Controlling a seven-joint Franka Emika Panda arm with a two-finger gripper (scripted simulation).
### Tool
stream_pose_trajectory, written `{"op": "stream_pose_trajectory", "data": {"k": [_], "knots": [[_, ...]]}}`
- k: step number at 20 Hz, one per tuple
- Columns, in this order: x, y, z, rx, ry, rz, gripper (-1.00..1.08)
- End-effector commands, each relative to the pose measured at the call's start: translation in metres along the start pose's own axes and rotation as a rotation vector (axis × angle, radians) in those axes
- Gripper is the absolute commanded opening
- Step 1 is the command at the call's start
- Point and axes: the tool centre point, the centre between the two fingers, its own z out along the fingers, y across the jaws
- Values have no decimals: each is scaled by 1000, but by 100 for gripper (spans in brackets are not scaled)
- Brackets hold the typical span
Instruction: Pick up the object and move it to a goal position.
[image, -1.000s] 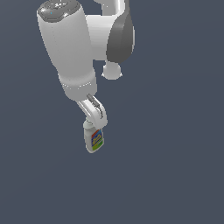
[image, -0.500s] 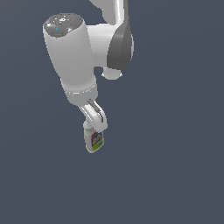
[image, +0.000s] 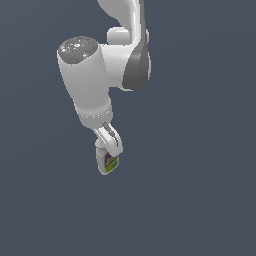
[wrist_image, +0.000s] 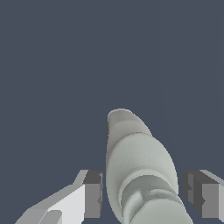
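1. Exterior view: bottle (image: 107, 162) standing under the arm (image: 105, 65), claw lowered around it but not yet gripping, label facing the camera, nothing but flat grey behind.
2. Wrist view: bottle (wrist_image: 139, 170) sitting between the two fingers (wrist_image: 92, 193), cap end nearest the lens, body pointing away; small gaps showing on both sides here, so contact not plainly visible from this angle.
3. Judged state: claw open around the bottle, not yet holding it, going by the way it stayed in place as the arm came down.
4. Step in hand, by the look of it: lowering over the bottle to grasp it. No goal marker in sight in either view.
5. Best done smoothly: no jerks, no wrist twisting, steady squeeze once the fingers close.
6. Risk to watch: grip high on the bottle, so swinging or slipping likely with a sudden stop.
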Motion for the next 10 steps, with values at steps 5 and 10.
{"op": "stream_pose_trajectory", "data": {"k": [5,10], "knots": [[0,-1,1,0,0,0,-100],[1,0,0,1,1,1,-100]]}}
